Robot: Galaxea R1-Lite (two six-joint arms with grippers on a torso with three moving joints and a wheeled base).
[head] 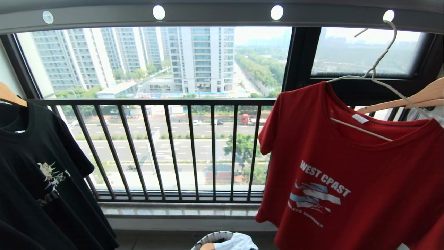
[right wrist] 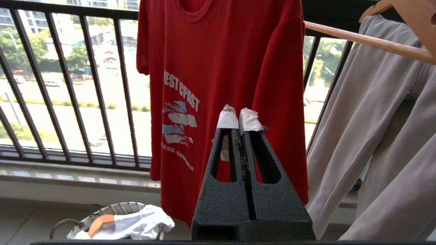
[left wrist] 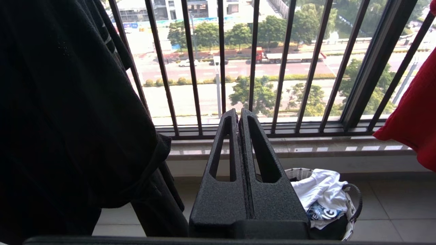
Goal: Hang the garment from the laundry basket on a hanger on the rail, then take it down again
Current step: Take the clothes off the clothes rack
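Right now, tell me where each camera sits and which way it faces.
Head view: high, facing the window railing; red T-shirt on the wire hanger under the rail; no arm shows.
Left wrist view: behind the shut left gripper, facing the railing, black T-shirt beside it.
Right wrist view: behind the shut right gripper, facing the red T-shirt.
Shared: all three show the laundry basket on the floor.
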